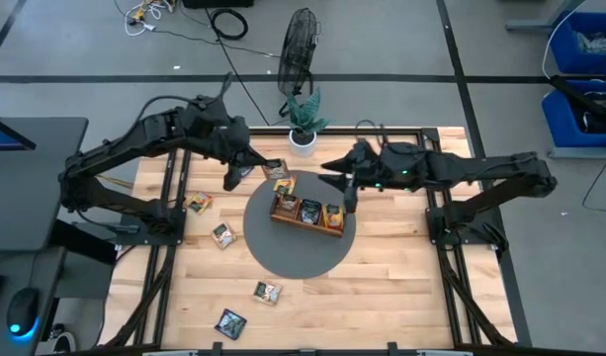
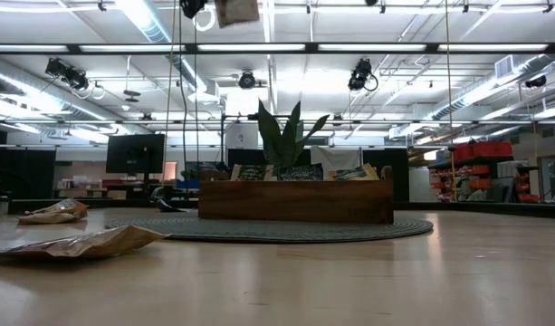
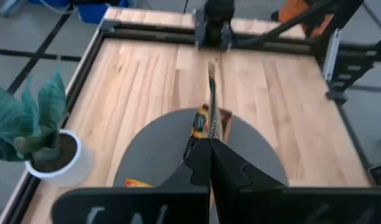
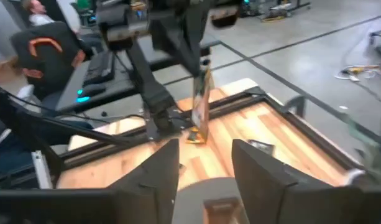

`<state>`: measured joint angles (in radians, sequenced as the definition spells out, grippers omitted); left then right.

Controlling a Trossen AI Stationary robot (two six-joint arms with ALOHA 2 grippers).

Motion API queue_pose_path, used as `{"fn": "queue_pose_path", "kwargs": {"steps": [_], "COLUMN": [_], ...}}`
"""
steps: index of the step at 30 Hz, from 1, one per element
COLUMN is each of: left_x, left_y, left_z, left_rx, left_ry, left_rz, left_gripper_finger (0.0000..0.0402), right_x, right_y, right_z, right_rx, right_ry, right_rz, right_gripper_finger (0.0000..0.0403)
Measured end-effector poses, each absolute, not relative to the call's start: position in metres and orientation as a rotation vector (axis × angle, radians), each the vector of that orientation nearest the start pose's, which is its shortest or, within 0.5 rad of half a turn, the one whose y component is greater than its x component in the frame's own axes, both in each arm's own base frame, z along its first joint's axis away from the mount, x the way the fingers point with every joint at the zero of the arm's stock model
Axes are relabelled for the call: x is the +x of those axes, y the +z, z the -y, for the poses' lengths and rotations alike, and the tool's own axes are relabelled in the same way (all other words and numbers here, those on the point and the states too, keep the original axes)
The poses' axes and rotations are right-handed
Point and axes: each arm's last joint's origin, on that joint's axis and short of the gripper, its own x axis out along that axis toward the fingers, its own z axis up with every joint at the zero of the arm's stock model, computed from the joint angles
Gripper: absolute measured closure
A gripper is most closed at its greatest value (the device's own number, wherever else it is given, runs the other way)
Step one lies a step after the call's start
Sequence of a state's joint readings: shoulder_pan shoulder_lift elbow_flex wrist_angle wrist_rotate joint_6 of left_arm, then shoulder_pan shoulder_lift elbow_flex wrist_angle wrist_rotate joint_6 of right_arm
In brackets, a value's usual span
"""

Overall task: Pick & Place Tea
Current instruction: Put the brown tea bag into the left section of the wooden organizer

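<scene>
Left gripper (image 1: 245,164) jaws clamped on a tea sachet (image 1: 274,169), lifted; right gripper (image 1: 348,193) jaws apart over the tray (image 1: 306,223). Next: carry sachet into a compartment.

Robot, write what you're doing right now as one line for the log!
left gripper: shut on tea bag, above mat edge | right gripper: open, above wooden tray | loose tea bags on table: six

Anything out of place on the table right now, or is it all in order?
Mostly in order. The left gripper is shut on a tea sachet above the mat's edge; the right gripper stands open by the wooden tray. Five loose sachets lie scattered, unsorted, on the bare table.
</scene>
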<state>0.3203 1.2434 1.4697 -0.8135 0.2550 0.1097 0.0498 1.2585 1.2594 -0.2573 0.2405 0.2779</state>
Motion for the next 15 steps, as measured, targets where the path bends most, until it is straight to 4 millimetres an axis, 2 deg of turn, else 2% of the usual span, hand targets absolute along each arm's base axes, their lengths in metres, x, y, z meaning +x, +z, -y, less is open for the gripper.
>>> {"fn": "queue_pose_path", "kwargs": {"steps": [8,15], "left_x": [0.247,0.254], "left_y": [0.365,0.327], "left_z": [-0.071,-0.072], "left_rx": [-0.055,-0.010], "left_ry": [0.014,-0.006], "left_rz": [-0.591,-0.598], "left_gripper_finger": [0.0400,0.0401], "right_x": [0.242,0.234], "right_y": [0.395,0.381], "right_z": [-0.002,-0.001], "right_rx": [0.246,0.295], "right_ry": [-0.335,-0.371], "right_rz": [-0.190,-0.214], "right_gripper_finger": [0.0225,0.0229]}}
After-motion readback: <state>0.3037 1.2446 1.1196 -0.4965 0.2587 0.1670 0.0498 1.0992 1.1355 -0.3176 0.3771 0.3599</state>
